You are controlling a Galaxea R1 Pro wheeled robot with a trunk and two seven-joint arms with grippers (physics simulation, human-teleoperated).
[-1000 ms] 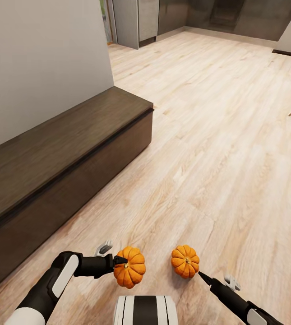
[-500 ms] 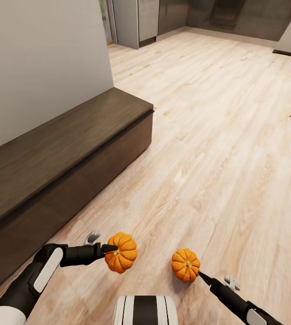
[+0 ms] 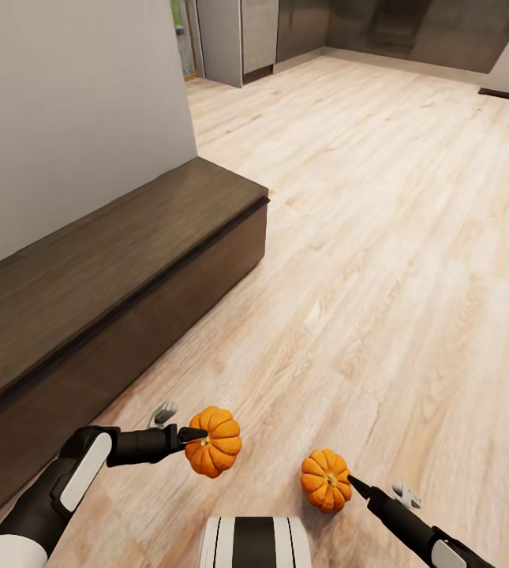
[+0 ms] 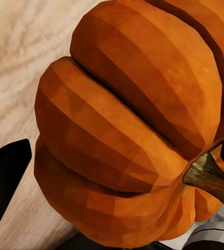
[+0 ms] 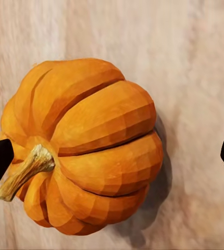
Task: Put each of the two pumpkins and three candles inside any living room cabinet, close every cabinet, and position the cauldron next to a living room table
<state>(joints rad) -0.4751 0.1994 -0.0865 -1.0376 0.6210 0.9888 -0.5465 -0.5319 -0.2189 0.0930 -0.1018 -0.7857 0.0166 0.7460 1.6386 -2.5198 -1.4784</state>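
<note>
Only the left jaws are pinching a pumpkin. I have the left gripper [image 3: 194, 442] closed on the left pumpkin [image 3: 214, 442], its ribs crowding the left wrist view [image 4: 127, 130] with the stem beside one black finger [image 4: 5, 182]. The right gripper [image 3: 349, 483] reads less surely: its two fingertips sit wide at the edges of the wrist view, with the right pumpkin [image 5: 86, 146] between them and its shadow on the floor [image 3: 380, 237]. From the head view the tip touches the right pumpkin [image 3: 325, 480], but I judge it not held.

Carrying one in each arm would save a trip. Both are low and forward, near the base, well apart from each other.

The cabinet [image 3: 88, 300] runs along the wall at left, fronts closed; a drawer must open before either goes in.

Versus 1.0 s ago: left arm has swung out toward the cabinet, left pumpkin higher and further left; right pumpkin slightly lower. Little change over the last half second.
</note>
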